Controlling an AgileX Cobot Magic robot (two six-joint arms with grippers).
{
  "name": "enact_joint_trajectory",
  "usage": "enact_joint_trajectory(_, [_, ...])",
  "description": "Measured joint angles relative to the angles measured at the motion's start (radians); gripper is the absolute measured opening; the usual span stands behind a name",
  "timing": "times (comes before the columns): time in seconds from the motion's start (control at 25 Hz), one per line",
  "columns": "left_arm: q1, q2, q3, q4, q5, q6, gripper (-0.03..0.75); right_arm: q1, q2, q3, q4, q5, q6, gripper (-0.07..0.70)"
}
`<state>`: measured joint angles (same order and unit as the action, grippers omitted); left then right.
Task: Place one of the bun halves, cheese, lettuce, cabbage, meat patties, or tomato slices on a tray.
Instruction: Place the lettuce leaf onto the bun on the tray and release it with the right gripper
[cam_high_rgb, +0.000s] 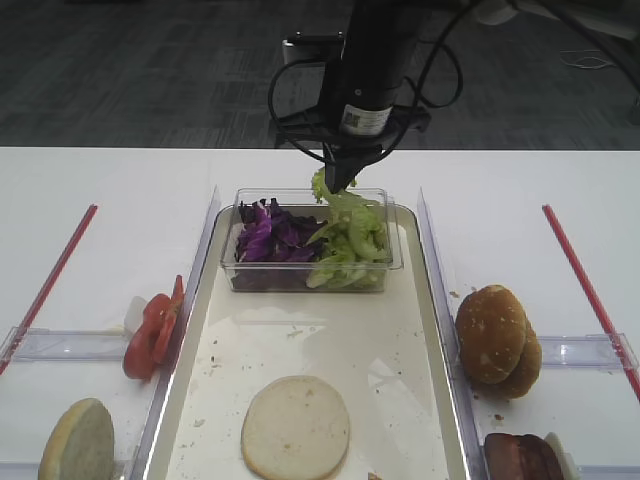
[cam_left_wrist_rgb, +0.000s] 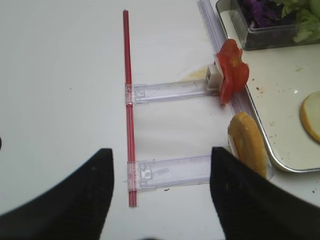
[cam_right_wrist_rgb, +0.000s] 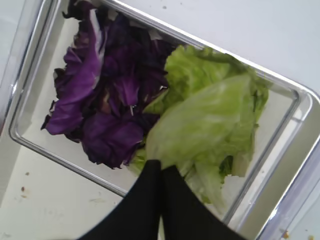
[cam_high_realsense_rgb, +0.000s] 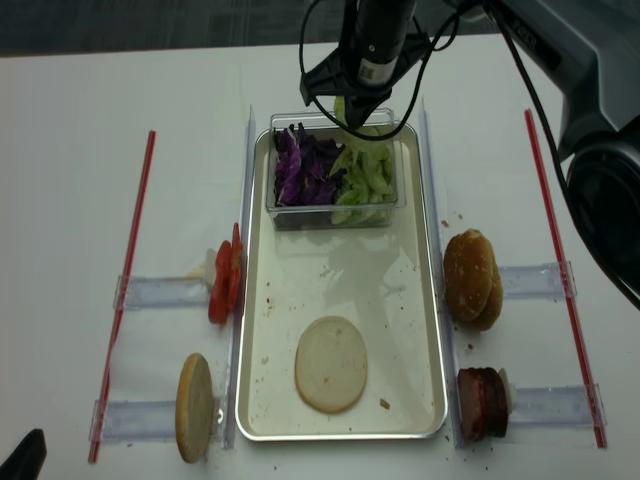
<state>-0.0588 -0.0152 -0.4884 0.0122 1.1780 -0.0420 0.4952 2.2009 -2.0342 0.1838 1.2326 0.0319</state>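
Note:
My right gripper (cam_right_wrist_rgb: 161, 167) is shut on a light green lettuce leaf (cam_right_wrist_rgb: 210, 120). It holds the leaf over the clear tub (cam_high_rgb: 395, 262) at the far end of the tray (cam_high_rgb: 437, 330). In the high view the leaf hangs from the gripper (cam_high_rgb: 340, 180), still touching the lettuce below. Purple cabbage (cam_right_wrist_rgb: 105, 95) fills the tub's left half. One bun half (cam_high_rgb: 296, 427) lies cut face up on the tray's near floor. My left gripper (cam_left_wrist_rgb: 160, 155) stands open over bare table, left of the tray, holding nothing.
Tomato slices (cam_high_rgb: 152, 330) and a bun half (cam_high_rgb: 77, 440) stand on edge in clear holders left of the tray. Brown bun tops (cam_high_rgb: 497, 338) and meat patties (cam_high_rgb: 520, 458) sit on its right. Red strips (cam_high_rgb: 50, 280) (cam_high_rgb: 590, 290) run along both outer sides.

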Motion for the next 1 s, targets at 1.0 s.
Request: enact_joint_trajectory(1.0, [0.0,0.0,0.0,0.0,0.0,0.0,0.428,0.083,-0.274,0.456,-0.012,-0.025,-0.061,0.012])
